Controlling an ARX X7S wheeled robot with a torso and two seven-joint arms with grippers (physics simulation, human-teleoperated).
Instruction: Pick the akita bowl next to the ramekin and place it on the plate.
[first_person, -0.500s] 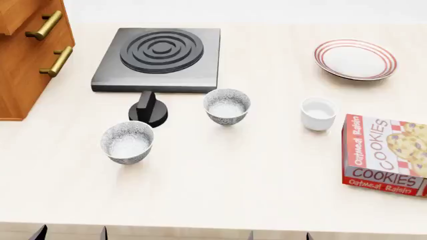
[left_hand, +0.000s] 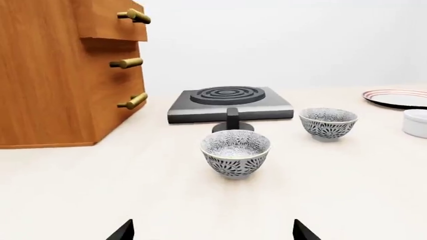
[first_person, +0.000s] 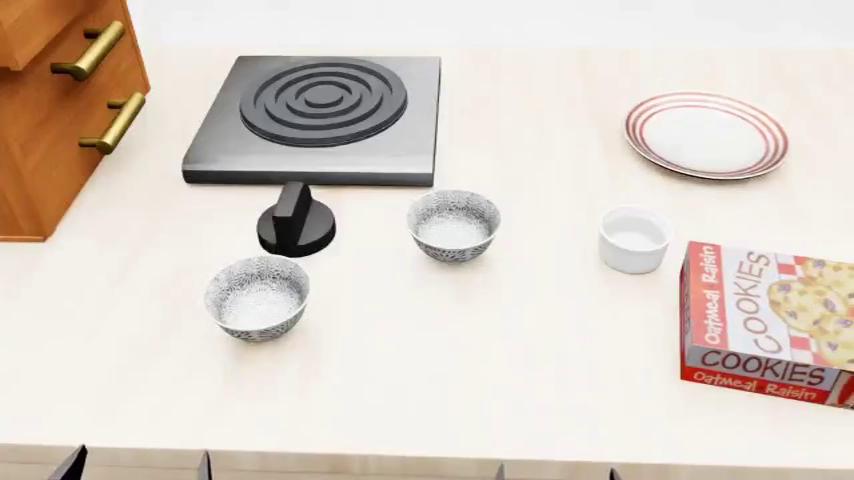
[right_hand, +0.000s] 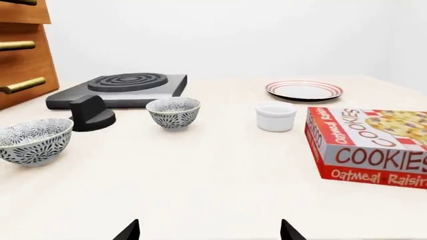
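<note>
While both arms show only their fingertips in the head view, you see only dark fingertip corners at the near edge of each wrist view: the left gripper (left_hand: 213, 232) and the right gripper (right_hand: 210, 231) both stand wide open and hold nothing.

From left to right, the wooden cabinet (first_person: 60, 110) stands at the far left, then the black hot plate (first_person: 320, 115) with its knob (first_person: 295, 222) just in front. The other patterned bowl (first_person: 256, 297) lies near the left. The akita bowl (first_person: 454, 225) sits in the middle, well apart from both grippers. The ramekin (first_person: 634, 239) is to its right, the cookie box (first_person: 767, 325) nearer right, and the plate (first_person: 706, 135) at the far right.
</note>
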